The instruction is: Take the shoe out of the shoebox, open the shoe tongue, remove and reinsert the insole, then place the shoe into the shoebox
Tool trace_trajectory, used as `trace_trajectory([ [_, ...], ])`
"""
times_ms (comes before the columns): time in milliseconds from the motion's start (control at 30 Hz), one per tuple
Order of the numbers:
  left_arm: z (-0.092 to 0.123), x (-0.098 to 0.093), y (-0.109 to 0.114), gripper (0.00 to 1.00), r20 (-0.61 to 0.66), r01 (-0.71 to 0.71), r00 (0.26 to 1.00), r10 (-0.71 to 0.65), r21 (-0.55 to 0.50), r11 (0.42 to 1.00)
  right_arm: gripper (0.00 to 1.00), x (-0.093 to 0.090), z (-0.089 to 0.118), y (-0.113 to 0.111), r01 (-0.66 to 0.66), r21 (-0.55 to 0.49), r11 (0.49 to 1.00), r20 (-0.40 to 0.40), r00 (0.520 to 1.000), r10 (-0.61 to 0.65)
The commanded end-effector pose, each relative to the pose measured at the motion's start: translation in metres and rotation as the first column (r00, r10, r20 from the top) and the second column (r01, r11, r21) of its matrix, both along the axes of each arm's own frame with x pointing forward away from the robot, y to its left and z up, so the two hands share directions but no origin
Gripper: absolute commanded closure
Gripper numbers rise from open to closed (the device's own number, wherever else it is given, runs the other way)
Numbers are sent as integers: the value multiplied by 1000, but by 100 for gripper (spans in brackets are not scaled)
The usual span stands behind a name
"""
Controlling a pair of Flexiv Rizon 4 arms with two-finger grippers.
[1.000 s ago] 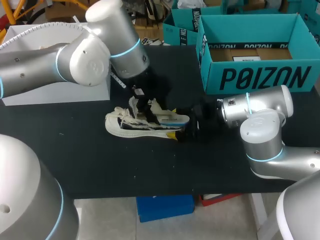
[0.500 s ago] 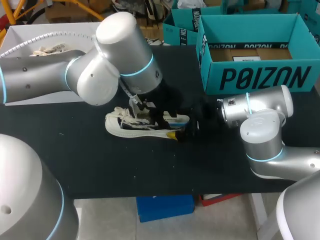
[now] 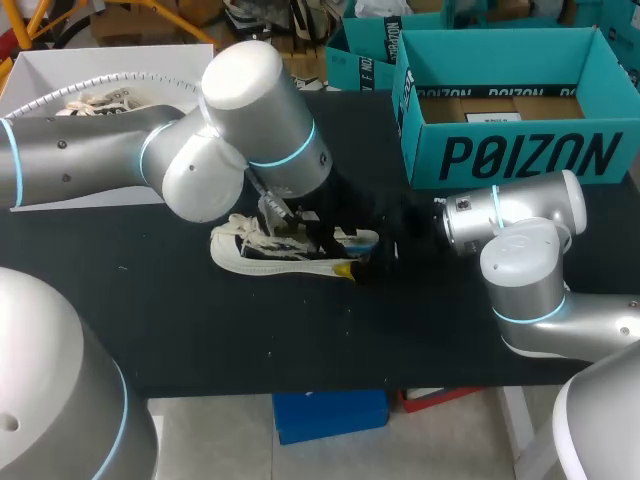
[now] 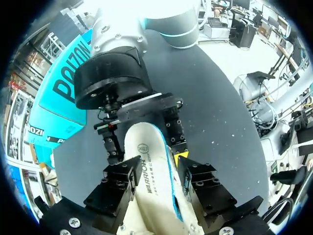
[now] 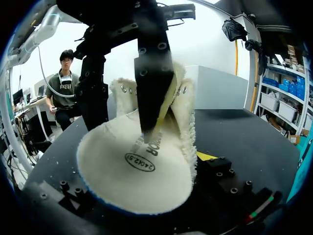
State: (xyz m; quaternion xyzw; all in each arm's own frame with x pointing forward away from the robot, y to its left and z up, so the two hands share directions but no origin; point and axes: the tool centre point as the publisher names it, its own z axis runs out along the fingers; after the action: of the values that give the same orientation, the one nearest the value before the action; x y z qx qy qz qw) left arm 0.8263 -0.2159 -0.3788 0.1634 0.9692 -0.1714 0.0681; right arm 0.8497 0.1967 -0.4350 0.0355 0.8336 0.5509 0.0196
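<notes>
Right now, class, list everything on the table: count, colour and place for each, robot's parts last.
shoe: one, white with black and blue trim, lying mid-table.
shoebox: one, teal, open, far right of the table.
white box: one, white, far left corner.
table: one, black.
left gripper: one, black, down at the shoe's opening.
right gripper: one, black with yellow tips, jaws clamped on the shoe's heel.

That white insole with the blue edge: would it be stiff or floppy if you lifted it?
Probably floppy: the insole curves as it rises from the shoe. Likely light too: its blue-rimmed edge looks thin. Its matte top probably isn't slippery.
</notes>
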Motion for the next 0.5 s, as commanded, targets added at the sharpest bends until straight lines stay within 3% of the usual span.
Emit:
trace_trajectory([
  [33,-2,4,-1,54,6,-7,1000,7,0,1000,100,0,-3,1,1,0,1000,0,1000,-1],
  [500,-13,18,-4,55,20,-42,999,42,7,999,100,0,-3,1,1,0,1000,0,1000,-1],
])
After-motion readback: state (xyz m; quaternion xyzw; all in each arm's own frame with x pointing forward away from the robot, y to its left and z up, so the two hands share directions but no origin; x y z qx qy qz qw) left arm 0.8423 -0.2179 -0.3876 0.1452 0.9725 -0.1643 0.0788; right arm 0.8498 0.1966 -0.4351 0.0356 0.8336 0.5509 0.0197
